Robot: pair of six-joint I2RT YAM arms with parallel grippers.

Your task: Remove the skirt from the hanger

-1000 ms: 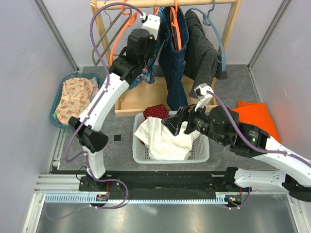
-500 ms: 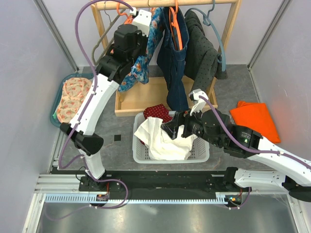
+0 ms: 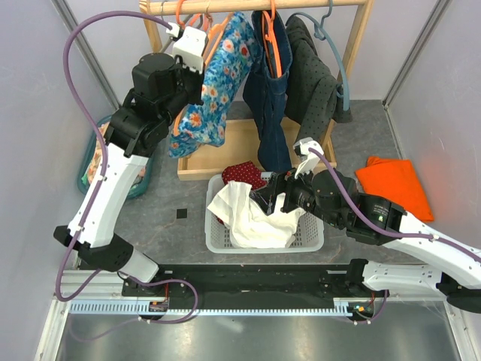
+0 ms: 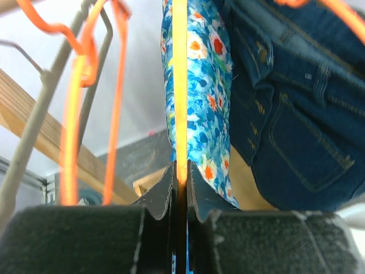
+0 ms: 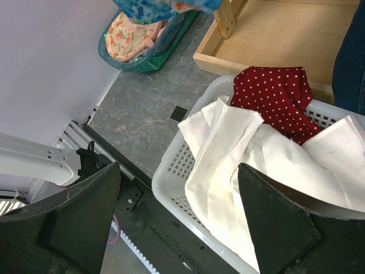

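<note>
Two arms are in view, but only one is working the garment. The left gripper point(image 4: 180, 171) is pinching hard, its jaws closed down to a thin slit. The floral skirt point(image 4: 199, 85) is running straight out ahead of that pinch. A narrow orange-yellow strip is running along with it; whether that is the skirt's own edge or a hanger seen edge-on, I cannot tell.

In the overhead view the skirt is spreading out to this gripper's right and below it. Its upper end is reaching up beside an orange hanger point(image 3: 219, 24) at the wooden rail point(image 3: 301, 4), just beyond the fingertips. A denim garment point(image 4: 285, 114) is hanging close on the far side of the skirt from the gripper.

The pull-off has not begun and the skirt is not yet free. The next move is calling for a firm pinch and a draw away from the rail, sideways and down, so the top slides off the hanger arm. The hanger may swing or travel along with the cloth, so the pull wants to be steady.

The right gripper point(image 5: 178, 188) is hanging wide open and holding nothing. Directly beneath it are a white basket point(image 5: 177, 165), a white cloth point(image 5: 228, 160) and a red dotted cloth point(image 5: 274, 97). It is sitting well apart from the skirt.
</note>
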